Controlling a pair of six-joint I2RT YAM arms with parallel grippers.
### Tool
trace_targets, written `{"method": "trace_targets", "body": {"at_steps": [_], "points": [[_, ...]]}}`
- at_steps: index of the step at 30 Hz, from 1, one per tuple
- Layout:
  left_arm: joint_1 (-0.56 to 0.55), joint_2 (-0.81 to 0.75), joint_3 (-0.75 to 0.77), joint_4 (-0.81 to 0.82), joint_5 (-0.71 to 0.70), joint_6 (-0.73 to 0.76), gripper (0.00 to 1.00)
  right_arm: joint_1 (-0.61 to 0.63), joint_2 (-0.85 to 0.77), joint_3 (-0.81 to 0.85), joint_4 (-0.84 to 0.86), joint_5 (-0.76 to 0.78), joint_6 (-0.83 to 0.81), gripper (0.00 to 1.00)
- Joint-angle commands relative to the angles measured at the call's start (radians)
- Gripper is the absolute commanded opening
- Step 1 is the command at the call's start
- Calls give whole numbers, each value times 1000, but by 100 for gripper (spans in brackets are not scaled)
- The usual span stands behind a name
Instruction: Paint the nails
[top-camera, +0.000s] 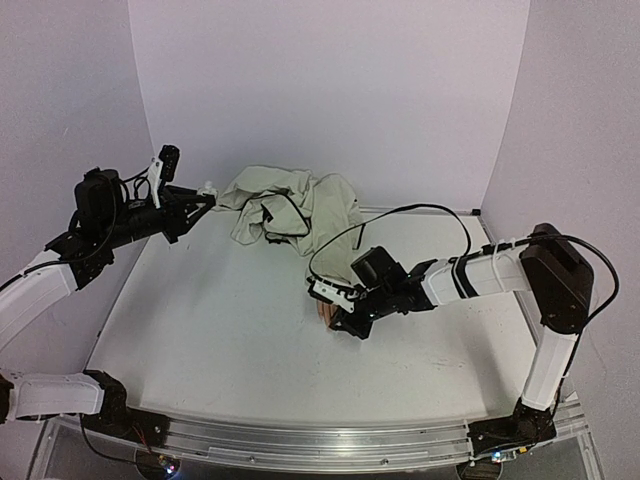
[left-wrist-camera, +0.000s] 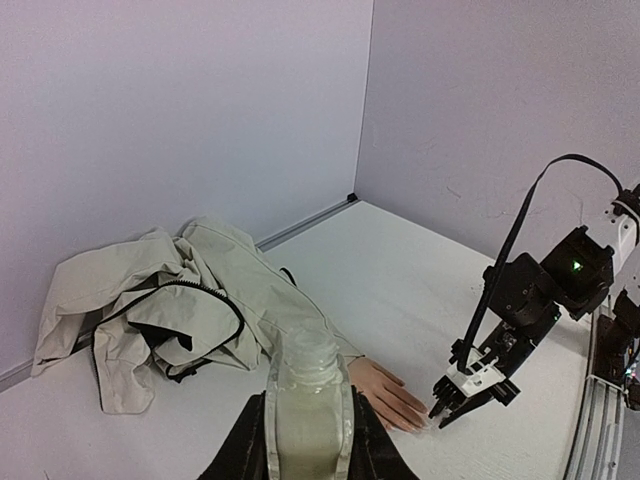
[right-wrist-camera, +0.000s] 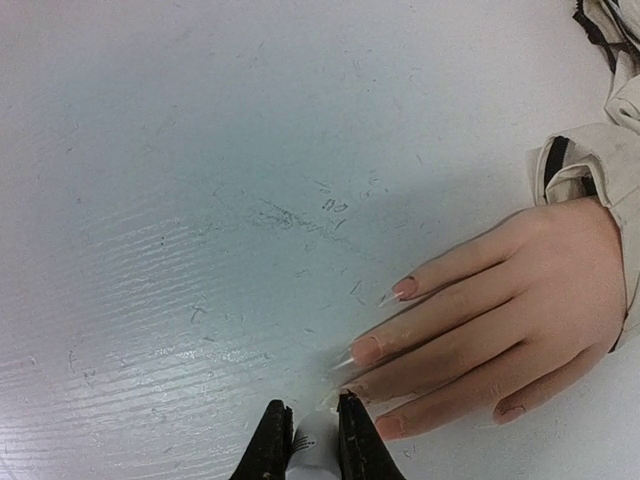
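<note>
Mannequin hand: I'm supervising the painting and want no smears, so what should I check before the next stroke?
1. Mannequin hand lies palm down on the table: ok.
2. Nails face up, unobstructed in the right wrist view: ok.
3. Right gripper is shut on a small white piece, beside the fingertips: ok.
4. What that piece carries at its tip, and where it is aimed: cannot tell.
5. Left gripper holds the bottle upright, away from the hand: ok.
6. Sleeve stays clear of the fingers: ok.
</note>
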Motion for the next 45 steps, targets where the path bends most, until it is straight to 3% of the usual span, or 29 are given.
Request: {"method": "trace_targets", "body": {"at_steps": [1, 45], "points": [[7, -22, 5, 72, 12, 0, 0, 5, -45, -13, -23, 9, 9, 0], [8, -22, 5, 72, 15, -1, 0, 4, -61, -11, 35, 64, 16, 0]]}}
